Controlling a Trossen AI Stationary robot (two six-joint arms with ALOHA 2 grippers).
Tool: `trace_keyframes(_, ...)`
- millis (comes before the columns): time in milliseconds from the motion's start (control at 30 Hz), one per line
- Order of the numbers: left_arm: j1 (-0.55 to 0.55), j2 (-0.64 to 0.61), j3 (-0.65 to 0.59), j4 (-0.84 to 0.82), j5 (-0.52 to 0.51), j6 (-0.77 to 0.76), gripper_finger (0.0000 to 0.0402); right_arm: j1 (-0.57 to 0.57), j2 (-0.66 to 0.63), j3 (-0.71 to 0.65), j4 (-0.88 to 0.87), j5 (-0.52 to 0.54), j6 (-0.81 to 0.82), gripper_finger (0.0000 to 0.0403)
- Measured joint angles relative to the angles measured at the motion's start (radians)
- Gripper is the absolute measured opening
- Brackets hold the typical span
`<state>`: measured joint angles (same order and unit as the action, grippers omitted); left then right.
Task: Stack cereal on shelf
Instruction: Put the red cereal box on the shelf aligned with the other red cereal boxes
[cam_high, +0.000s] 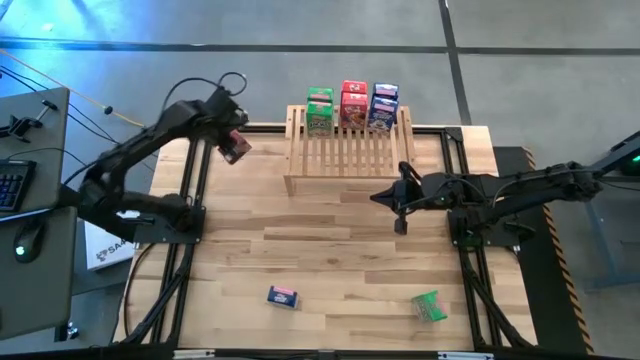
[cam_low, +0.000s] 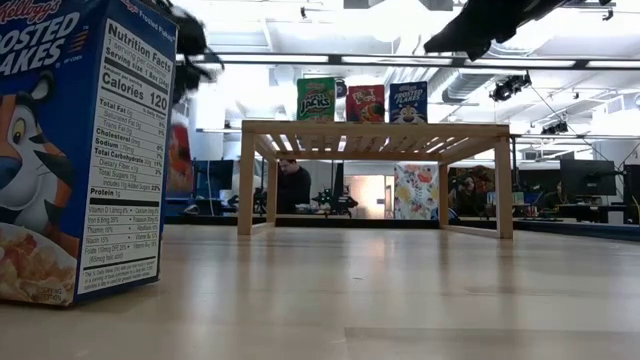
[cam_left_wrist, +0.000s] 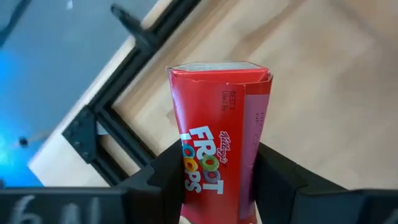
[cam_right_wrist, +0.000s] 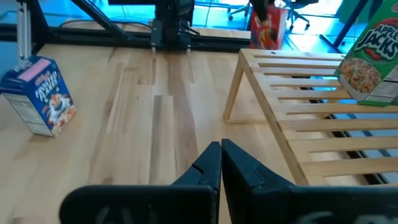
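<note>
Here, the left gripper (cam_left_wrist: 214, 186) is clamped on a red Froot Loops box (cam_left_wrist: 219, 134), whose lower end is cut off between the fingers (cam_left_wrist: 163, 180). In the high view the box hangs over the table's (cam_high: 330, 250) far left corner, with the shelf (cam_high: 345, 160) off to its side, apart. Six boxes (cam_high: 352, 107) stand along the shelf's far edge. The right gripper (cam_right_wrist: 221, 163), fingers pressed together, hovers just beside the shelf's near corner. In front of it, a blue box (cam_high: 283, 296) and a green box (cam_high: 429, 306) lie on the table.
</note>
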<state>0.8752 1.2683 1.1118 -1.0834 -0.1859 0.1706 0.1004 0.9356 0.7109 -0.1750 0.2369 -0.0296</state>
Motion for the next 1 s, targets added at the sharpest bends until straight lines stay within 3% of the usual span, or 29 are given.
trace_keyframes(233, -0.211, -0.230, 0.000, -0.091, 0.119, -0.033, 0.0139, 0.019, 0.000, 0.000, 0.008, 0.003, 0.050, 0.0000)
trace_keyframes(433, -0.470, -0.309, 0.009, -0.064, 0.159, -0.127, 0.0139, 0.050, 0.000, 0.000, 0.033, 0.006, 0.057, 0.0000)
trace_keyframes(733, -0.824, -0.212, 0.122, 0.102, 0.158, -0.169, 0.0138, 0.129, 0.000, 0.000, 0.068, 0.052, 0.050, 0.0000)
trace_keyframes(1000, -0.959, -0.024, 0.148, 0.173, 0.187, -0.169, 0.0138, 0.172, 0.000, -0.058, 0.183, 0.052, 0.015, 0.0000)
